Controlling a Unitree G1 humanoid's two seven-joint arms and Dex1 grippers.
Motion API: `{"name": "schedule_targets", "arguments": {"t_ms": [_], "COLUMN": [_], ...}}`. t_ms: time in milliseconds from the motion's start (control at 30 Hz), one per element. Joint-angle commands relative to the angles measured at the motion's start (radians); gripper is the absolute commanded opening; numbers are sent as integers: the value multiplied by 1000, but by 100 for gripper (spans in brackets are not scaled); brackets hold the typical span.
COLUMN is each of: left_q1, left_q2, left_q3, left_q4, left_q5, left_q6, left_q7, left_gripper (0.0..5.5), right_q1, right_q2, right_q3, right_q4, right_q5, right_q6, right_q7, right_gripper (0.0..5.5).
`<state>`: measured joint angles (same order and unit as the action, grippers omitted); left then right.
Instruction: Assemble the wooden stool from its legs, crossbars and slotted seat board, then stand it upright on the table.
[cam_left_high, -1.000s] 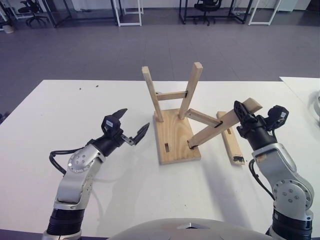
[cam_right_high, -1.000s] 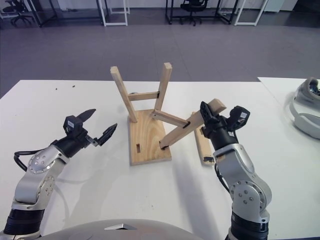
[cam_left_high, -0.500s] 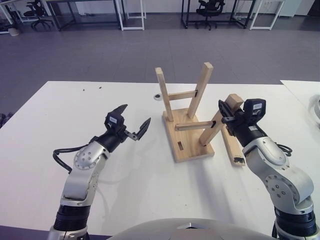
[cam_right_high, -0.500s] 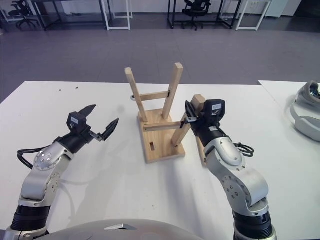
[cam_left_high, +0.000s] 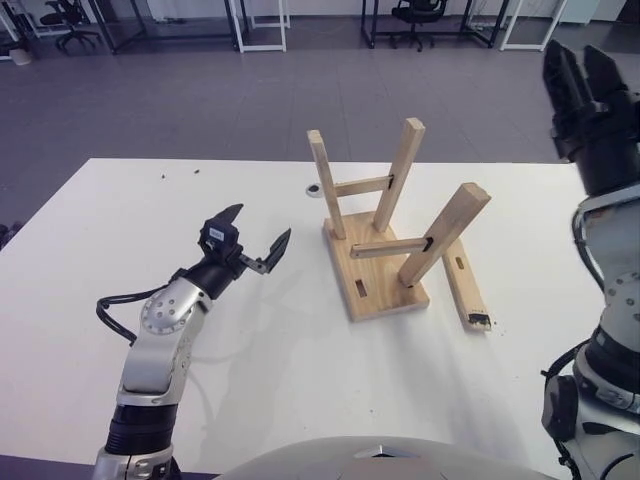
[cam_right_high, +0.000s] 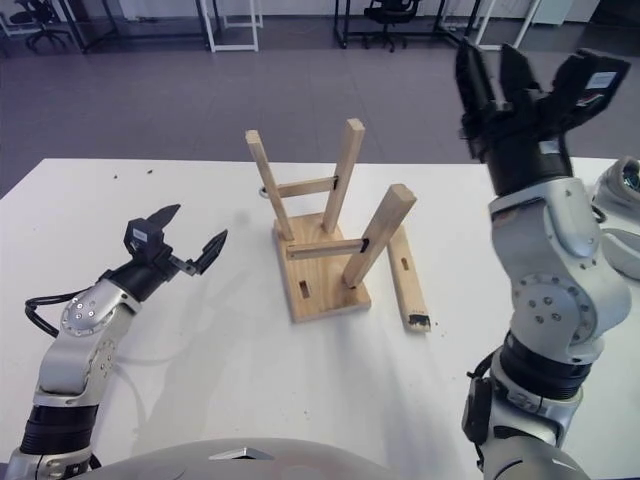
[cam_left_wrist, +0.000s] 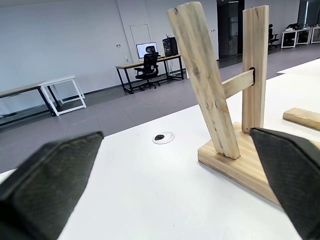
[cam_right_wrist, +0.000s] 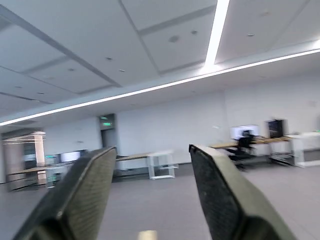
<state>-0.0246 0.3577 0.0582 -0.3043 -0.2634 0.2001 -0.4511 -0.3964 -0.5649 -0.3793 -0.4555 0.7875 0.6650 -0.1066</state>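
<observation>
The left end effector (cam_left_high: 260, 222) is held with its fingers spread wide, low over the white tabletop (cam_left_high: 300, 370) and left of the stool, touching nothing. The right end effector (cam_right_high: 497, 70) is raised high above the right side of the tabletop, well apart from the wood, with its fingers parted and nothing between them.

The seat board (cam_left_high: 385, 290) lies flat near the middle of the tabletop. Two legs (cam_left_high: 320, 185) stand up from its far edge, joined by a crossbar (cam_left_high: 362, 186). A third leg (cam_left_high: 445, 235) rests with its lower end on the near right part of the board and leans to the right; a second crossbar (cam_left_high: 385, 248) runs from it to the left, across the board. A loose leg (cam_left_high: 465, 293) lies flat just right of the board.

A small round grommet (cam_left_high: 313, 189) is set into the tabletop behind the stool. Behind it, grey floor, white desk frames and office chairs (cam_left_high: 418, 12) are seen. A white object (cam_right_high: 620, 220) lies on a neighbouring table at the right.

Half a second ago the third leg was gripped by the right end effector; it has since been released and the arm lifted away. The left end effector has stayed open in much the same place.
</observation>
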Motion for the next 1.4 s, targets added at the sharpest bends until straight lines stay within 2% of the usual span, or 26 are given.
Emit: {"name": "schedule_targets", "arguments": {"t_ms": [33,100,200,300,533,667,733,800,867,900,967,1100,1200,1400], "left_q1": [-24,-19,-19,-21,-24,-29,-57,-153,-331,-430,-607,-840,-903,-871], "left_q2": [2,3,-3,-3,-4,-3,0,15,7,-19,-95,-184,-184,-167], "left_q3": [-6,-5,-21,-31,-25,-17,-3,38,107,137,178,219,244,240], "left_q4": [21,26,35,35,33,22,-16,-102,-167,-170,-143,-34,10,15], "left_q5": [13,13,22,20,10,9,-13,-95,-272,-390,-654,-950,-1062,-1130], "left_q6": [-11,-12,-11,-7,1,6,33,135,259,308,378,414,425,434], "left_q7": [-1,-2,-1,-2,3,12,21,39,87,119,198,320,383,407], "left_gripper": [540,540,540,540,540,540,540,540,540,540,540,540,519,416], "right_q1": [244,338,380,410,426,415,376,260,98,28,-94,-217,-251,-241], "right_q2": [-4,10,56,55,43,86,105,58,-26,-66,-109,-65,-54,-16], "right_q3": [146,188,206,276,331,277,224,136,78,94,201,361,407,427], "right_q4": [130,150,197,233,280,301,314,330,331,315,239,56,48,58], "right_q5": [-105,-105,-120,-205,-353,-366,-388,-442,-478,-503,-552,-521,-565,-580], "right_q6": [95,142,209,239,216,196,110,-54,-209,-284,-422,-486,-530,-579], "right_q7": [90,144,134,143,183,179,165,148,192,242,374,529,580,630], "right_gripper": [367,411,411,411,292,214,210,210,209,209,209,208,208,208]}}
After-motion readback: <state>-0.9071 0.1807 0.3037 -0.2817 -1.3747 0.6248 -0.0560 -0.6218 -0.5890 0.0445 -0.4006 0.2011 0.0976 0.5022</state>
